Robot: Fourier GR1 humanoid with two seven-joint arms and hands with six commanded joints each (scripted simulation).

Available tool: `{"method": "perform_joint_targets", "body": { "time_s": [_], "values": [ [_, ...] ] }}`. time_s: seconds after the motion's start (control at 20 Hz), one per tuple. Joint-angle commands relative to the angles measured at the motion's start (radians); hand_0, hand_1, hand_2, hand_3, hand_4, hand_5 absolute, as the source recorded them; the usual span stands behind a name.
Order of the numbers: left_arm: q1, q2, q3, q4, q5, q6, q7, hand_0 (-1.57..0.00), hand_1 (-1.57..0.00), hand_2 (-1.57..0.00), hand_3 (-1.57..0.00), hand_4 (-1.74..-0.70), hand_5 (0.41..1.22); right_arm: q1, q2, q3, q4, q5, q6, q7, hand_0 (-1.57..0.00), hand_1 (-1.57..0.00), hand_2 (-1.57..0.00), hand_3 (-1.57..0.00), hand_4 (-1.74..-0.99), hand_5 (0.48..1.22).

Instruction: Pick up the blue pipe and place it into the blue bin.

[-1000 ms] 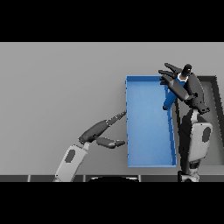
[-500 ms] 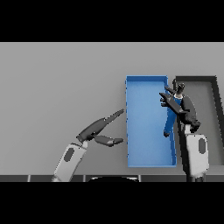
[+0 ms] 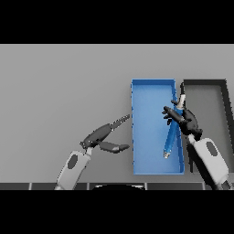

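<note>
Head view: my right hand [image 3: 185,119] curls its fingers around the blue pipe [image 3: 172,137], over the blue bin [image 3: 148,87]'s right side. My left hand [image 3: 103,135] rests spread open, left of it.

The right hand [image 3: 185,119] hides part of the blue pipe's [image 3: 170,140] upper half.

1 blue pipe [image 3: 172,137]. 2 bins: 1 blue bin [image 3: 153,89], 1 dark grey bin [image 3: 208,98] just beside it on the right. 2 hands: 1 left hand [image 3: 101,137], 1 right hand [image 3: 185,119]. 1 grey table [image 3: 64,87] under it all.
</note>
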Motion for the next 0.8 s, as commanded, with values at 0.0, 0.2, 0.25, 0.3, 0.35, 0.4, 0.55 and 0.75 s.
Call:
{"method": "perform_joint_targets", "body": {
  "time_s": [0.0, 0.2, 0.25, 0.3, 0.35, 0.4, 0.55, 0.75],
  "values": [
    [0.0, -0.001, 0.001, -0.006, 0.0, 0.003, 0.004, 0.0, 0.0, 0.0, 0.0, -0.92, 0.493, -0.014, -0.016, 0.026, 0.016, -0.023, -0.03, 0.0, -0.87, -0.82, -0.79, -0.23, -1.405, 1.137],
    [-0.005, -0.005, 0.002, -0.004, 0.003, 0.004, 0.009, 0.0, 0.0, 0.0, 0.0, -0.92, 0.494, -0.099, -0.151, 0.181, 0.021, 0.021, 0.023, 0.0, -0.35, -0.34, -0.32, -0.09, -1.279, 1.01],
    [-0.005, -0.007, 0.0, 0.004, -0.001, 0.006, 0.006, 0.0, 0.0, 0.0, 0.0, -0.93, 0.494, -0.118, -0.18, 0.224, 0.015, 0.045, 0.037, -0.002, -0.28, -0.27, -0.26, -0.08, -1.25, 0.962],
    [-0.003, -0.005, 0.0, 0.003, 0.0, 0.005, 0.003, 0.0, 0.0, 0.0, 0.0, -0.93, 0.496, -0.118, -0.186, 0.234, 0.012, 0.046, 0.049, 0.0, -0.23, -0.21, -0.21, -0.06, -1.233, 0.913],
    [0.001, -0.006, 0.0, -0.001, 0.004, 0.003, 0.005, 0.0, 0.0, 0.0, 0.0, -0.93, 0.495, -0.122, -0.197, 0.25, 0.013, 0.039, 0.057, 0.0, -0.18, -0.17, -0.16, -0.05, -1.219, 0.87],
    [0.006, -0.007, -0.003, -0.007, 0.005, 0.002, 0.007, 0.0, 0.0, 0.0, 0.0, -0.93, 0.496, -0.13, -0.21, 0.274, 0.017, 0.036, 0.074, 0.0, -0.14, -0.14, -0.13, -0.04, -1.205, 0.837],
    [-0.001, -0.005, -0.001, -0.005, 0.002, 0.003, 0.016, 0.0, 0.0, 0.0, 0.0, -0.93, 0.496, -0.175, -0.241, 0.348, 0.036, 0.017, 0.097, 0.0, -0.07, -0.07, -0.07, -0.02, -1.161, 0.771],
    [0.011, -0.006, -0.006, 0.0, -0.003, 0.005, 0.011, 0.0, 0.0, 0.0, 0.0, -0.93, 0.497, -0.19, -0.281, 0.386, 0.022, 0.004, 0.112, 0.0, -0.03, -0.03, -0.03, -0.01, -1.099, 0.725]
  ]
}}
